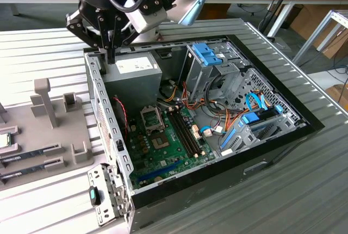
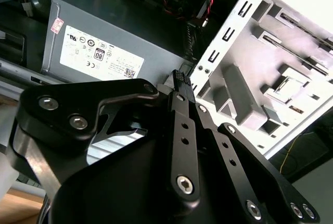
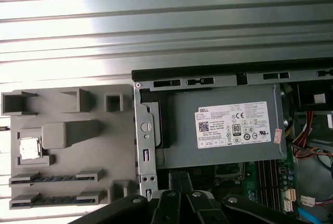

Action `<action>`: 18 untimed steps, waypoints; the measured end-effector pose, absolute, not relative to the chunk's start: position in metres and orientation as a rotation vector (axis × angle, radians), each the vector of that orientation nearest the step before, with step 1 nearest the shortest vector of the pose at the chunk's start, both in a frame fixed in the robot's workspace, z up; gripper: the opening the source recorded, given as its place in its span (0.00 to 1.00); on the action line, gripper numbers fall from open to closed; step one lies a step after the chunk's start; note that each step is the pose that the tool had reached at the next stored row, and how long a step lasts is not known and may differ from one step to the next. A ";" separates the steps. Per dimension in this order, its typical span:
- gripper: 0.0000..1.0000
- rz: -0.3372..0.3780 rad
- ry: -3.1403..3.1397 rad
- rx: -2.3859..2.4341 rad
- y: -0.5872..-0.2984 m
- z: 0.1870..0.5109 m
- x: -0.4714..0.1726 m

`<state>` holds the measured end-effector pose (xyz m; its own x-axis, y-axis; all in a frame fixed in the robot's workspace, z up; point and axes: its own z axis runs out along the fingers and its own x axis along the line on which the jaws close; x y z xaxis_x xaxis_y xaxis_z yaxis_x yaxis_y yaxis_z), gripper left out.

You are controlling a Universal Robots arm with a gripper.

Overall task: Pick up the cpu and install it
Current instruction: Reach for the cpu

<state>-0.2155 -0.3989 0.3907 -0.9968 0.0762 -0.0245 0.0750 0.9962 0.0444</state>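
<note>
— Gripper (image 1: 111,57) hangs over the power supply (image 1: 136,69), fingers pressed together, pinching nothing.
— And the cpu (image 3: 29,148)?
— It lies flat in the grey tray (image 3: 78,159) beside the case (image 3: 140,146), metal top up. It's square, so no long axis. The exterior view's left edge cuts it off.

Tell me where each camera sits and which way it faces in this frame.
Exterior view: off the arm, looking down slantwise at the open computer case and tray; the gripper hangs by the power supply.
First wrist view: on the arm, facing straight down at tray, cpu and power supply; gripper links show.
Second wrist view: on the arm, looking along the shut fingers toward the power supply.
Shared: all three show power supply and tray.
</note>
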 end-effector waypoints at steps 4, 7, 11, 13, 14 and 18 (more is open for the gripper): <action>0.11 0.068 3.112 0.118 -0.399 0.391 -0.216; 0.11 0.068 3.113 0.118 -0.399 0.391 -0.217; 0.11 0.068 3.112 0.118 -0.399 0.390 -0.218; 0.11 0.068 3.112 0.118 -0.399 0.390 -0.219; 0.11 0.068 3.112 0.118 -0.399 0.390 -0.219; 0.11 0.068 3.112 0.118 -0.399 0.390 -0.220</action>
<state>-0.2198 -0.3989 0.3904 -0.9968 0.0762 -0.0245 0.0751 0.9962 0.0444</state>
